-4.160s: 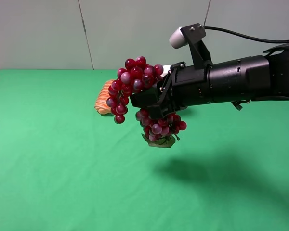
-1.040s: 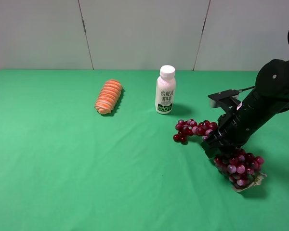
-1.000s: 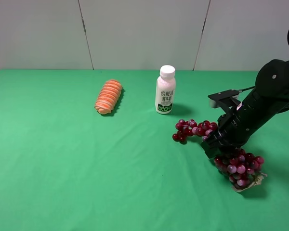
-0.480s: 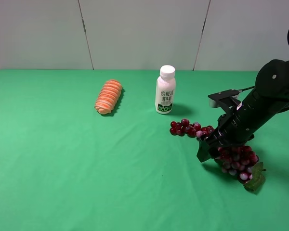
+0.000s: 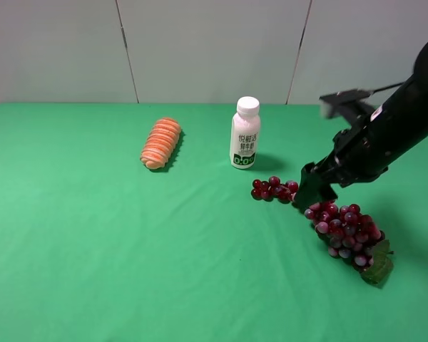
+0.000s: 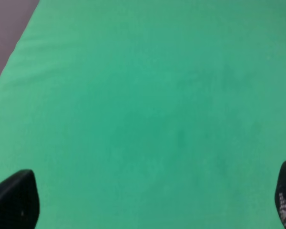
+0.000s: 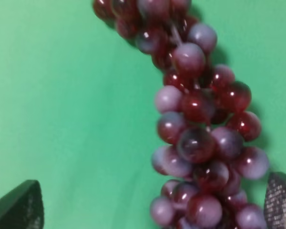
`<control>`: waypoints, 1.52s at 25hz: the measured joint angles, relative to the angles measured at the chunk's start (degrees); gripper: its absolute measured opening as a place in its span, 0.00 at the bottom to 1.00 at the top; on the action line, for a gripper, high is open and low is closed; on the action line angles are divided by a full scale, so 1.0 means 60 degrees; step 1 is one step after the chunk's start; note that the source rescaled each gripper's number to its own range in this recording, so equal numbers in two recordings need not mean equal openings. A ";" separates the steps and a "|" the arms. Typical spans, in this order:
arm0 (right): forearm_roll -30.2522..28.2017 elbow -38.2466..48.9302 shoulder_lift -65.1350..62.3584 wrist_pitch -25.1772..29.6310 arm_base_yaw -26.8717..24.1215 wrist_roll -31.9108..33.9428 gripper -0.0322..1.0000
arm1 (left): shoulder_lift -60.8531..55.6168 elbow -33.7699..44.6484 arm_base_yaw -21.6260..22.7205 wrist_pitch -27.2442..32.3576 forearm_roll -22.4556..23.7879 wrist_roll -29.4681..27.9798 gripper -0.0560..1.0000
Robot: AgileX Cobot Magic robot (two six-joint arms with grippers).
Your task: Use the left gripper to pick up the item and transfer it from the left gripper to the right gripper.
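Grapes (image 5: 346,234) lie flat on the green table (image 5: 93,249) in the exterior high view, on its right side, the leaf end nearest the camera and the thin tip curling toward the white bottle (image 5: 245,133) without touching it. Right gripper (image 5: 308,191) hangs just above the middle of the bunch, clear of it as far as I can judge; jaws look spread, nothing between them. Bread roll (image 5: 161,142) sits well apart on the left, about level with the bottle. Left arm does not appear in this view. Left wrist view: only bare green cloth, with the two fingertips of the left gripper (image 6: 148,202) showing at opposite edges of the picture, so its jaws stand wide apart and empty. Right wrist view: the bunch fills the space below the camera, resting on the cloth; both fingertips sit wide at the lower corners and neither presses a grape, so the jaws are apart and the bunch is free. Judgement on progress: the item rests on the table under the right arm, with neither gripper holding it. Nothing visible remains to be done unless a retreat of the right arm is counted.
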 joint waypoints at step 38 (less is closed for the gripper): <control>-0.0837 0.2738 -1.2659 0.2032 0.0000 0.2774 1.00 | 0.0000 0.0000 0.0000 0.0010 -0.0010 0.0000 1.00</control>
